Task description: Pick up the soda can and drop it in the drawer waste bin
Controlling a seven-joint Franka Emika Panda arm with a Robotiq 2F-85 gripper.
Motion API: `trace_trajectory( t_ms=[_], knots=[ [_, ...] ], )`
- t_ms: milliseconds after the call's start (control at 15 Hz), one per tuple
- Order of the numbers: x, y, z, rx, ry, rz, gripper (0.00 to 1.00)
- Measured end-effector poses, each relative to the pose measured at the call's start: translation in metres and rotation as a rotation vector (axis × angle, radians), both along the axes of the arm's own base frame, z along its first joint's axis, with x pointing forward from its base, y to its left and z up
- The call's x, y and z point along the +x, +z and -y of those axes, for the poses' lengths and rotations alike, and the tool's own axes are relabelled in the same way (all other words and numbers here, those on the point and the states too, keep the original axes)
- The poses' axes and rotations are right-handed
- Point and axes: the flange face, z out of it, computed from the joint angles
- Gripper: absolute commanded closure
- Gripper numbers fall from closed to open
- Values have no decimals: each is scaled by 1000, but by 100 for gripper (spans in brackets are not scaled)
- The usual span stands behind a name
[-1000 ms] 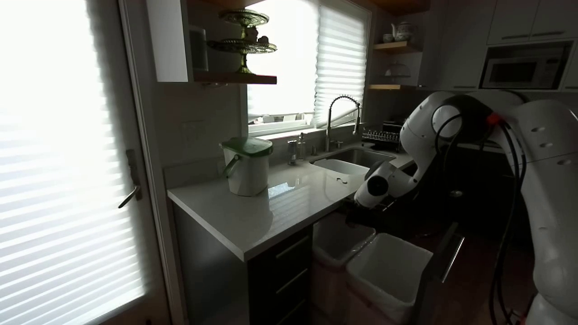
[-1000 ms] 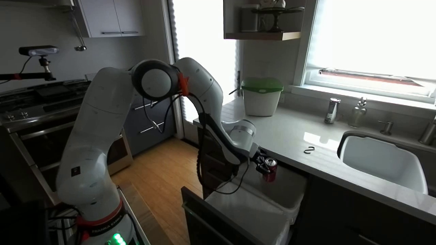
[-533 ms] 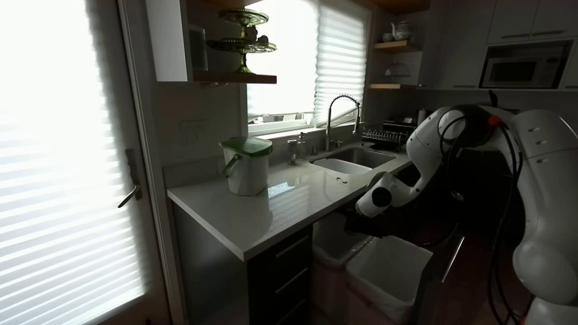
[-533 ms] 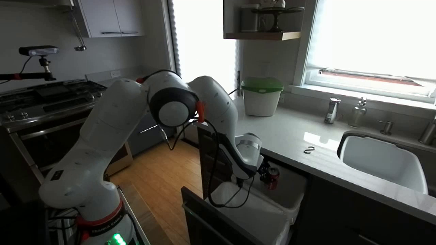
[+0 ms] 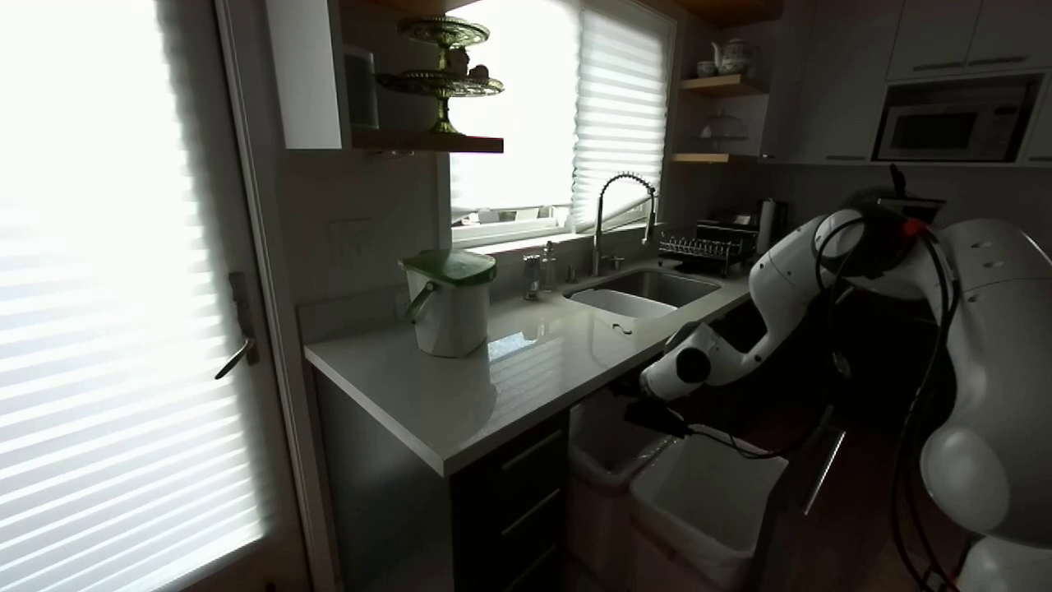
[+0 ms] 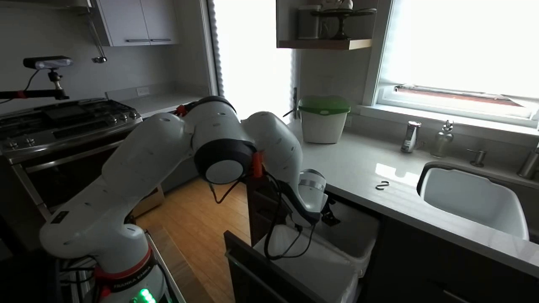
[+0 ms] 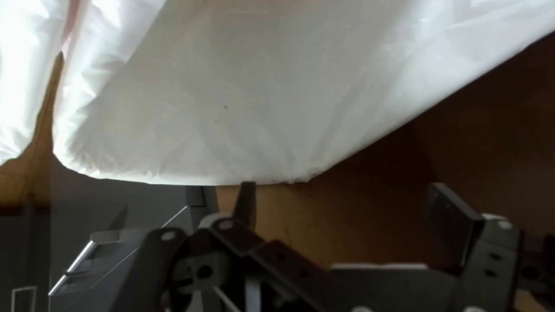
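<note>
White-lined, the drawer waste bin (image 7: 208,112) fills the wrist view's twelve o'clock; the jaws gape wide, bare; the unseen soda can presumably lies inside, leaving withdrawal.

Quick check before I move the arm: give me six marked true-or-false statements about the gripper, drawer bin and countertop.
1. The gripper is open. True.
2. The gripper holds the soda can. False: it is empty; the soda can is not visible in any view.
3. The drawer waste bin is pulled out below the countertop. True.
4. The green lid is off the white pail. False: it sits on top.
5. The S-hook lies in the sink. False: it lies on the countertop.
6. A slim pale can is beside the soap dispenser. True.
</note>
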Motion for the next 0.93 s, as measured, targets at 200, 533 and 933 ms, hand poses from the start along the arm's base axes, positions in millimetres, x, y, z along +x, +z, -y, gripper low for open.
trace_trajectory(
  t_ms=[200, 533, 933],
  knots=[
    [-4, 1, -3, 13, 31, -21, 0],
    [-31, 9, 7, 39, 76, -137, 0],
    [-59, 49, 1, 8, 165, -302, 0]
  ],
)
